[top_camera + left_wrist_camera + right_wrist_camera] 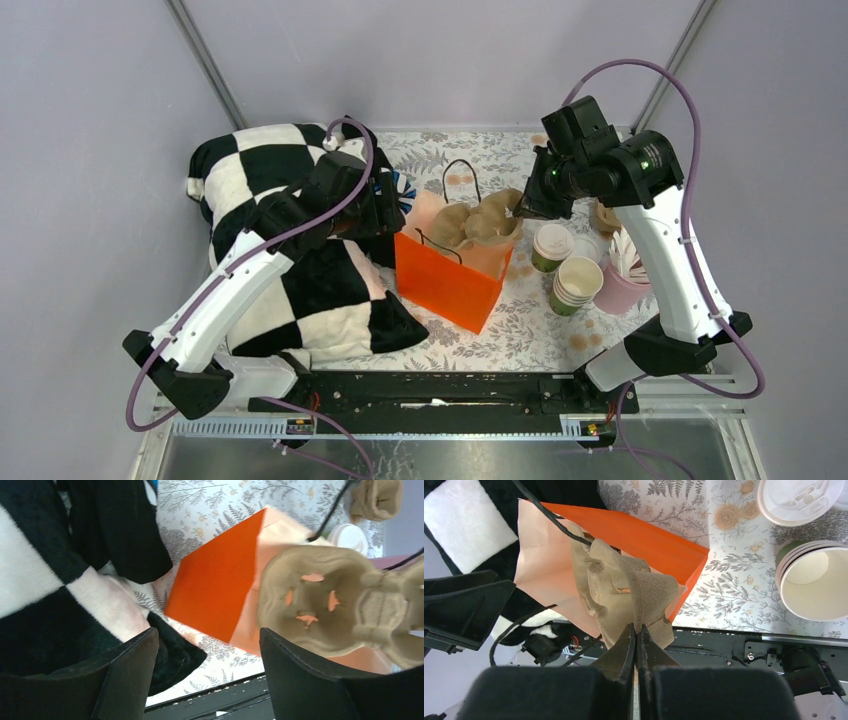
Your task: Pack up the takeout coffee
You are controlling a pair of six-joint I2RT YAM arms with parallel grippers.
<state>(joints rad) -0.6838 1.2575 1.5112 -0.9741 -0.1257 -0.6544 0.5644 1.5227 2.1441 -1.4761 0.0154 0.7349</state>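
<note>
Nearest the arm bases, we are seeing the orange paper bag (445, 285) standing open on the floral table (530, 335), just beside a black-and-white checkered cushion (320, 300). Right of the bag, the stack of lidless green cups (577, 283) is sitting just in front of the takeout coffee (552, 243) (white lid on, upright, outside the bag). Farther back, the right gripper (637, 630) is clenching the edge of a brown pulp cup carrier (475, 222) that is lying across the bag's mouth. The left gripper (207, 640) is hanging spread wide, grasping nothing, left of the bag.
</note>
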